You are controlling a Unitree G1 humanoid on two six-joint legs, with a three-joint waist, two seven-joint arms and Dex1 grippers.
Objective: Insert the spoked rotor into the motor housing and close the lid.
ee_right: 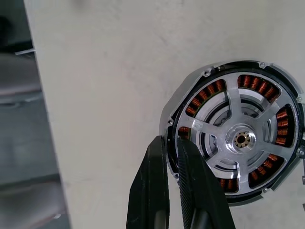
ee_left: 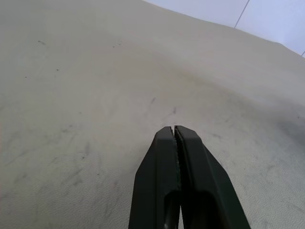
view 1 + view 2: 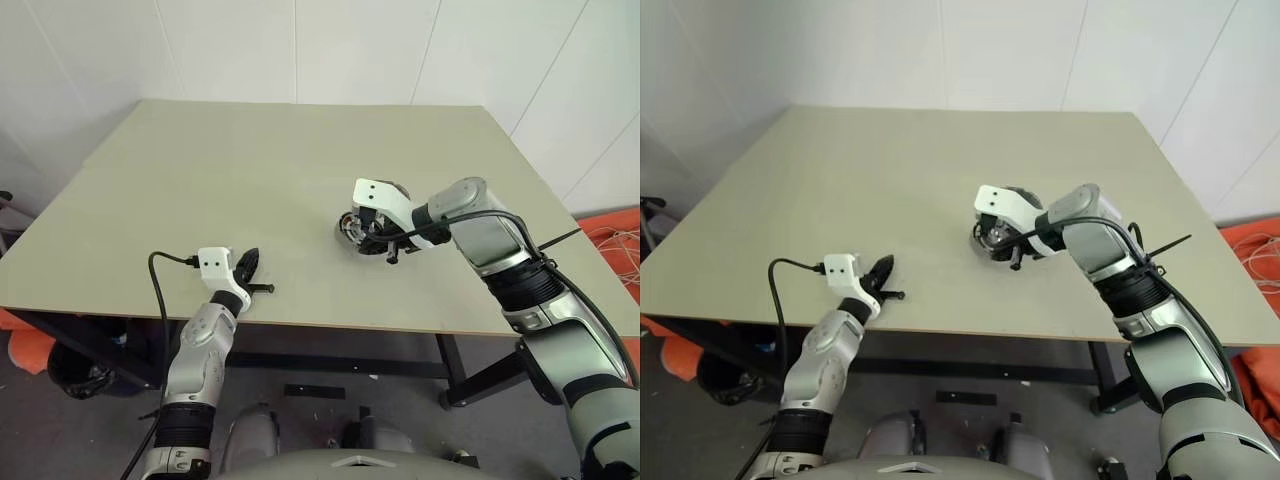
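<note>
Nearest, at 7 o'clock on the table (image 3: 200, 180), the left gripper (image 3: 250, 268) rests with jaws together, while farther at 3 o'clock the right gripper (image 1: 172, 157) pinches the motor housing (image 1: 238, 133) rim, spoked rotor (image 1: 240, 139) apparently seated, so the lid comes next.

Both eye views look forward and down from the head across the whole table (image 3: 250, 190), sharing nearly the same scene. The left wrist view looks low and close along bare tabletop. The right wrist view looks steeply down, close over the motor housing (image 1: 238, 133).
</note>
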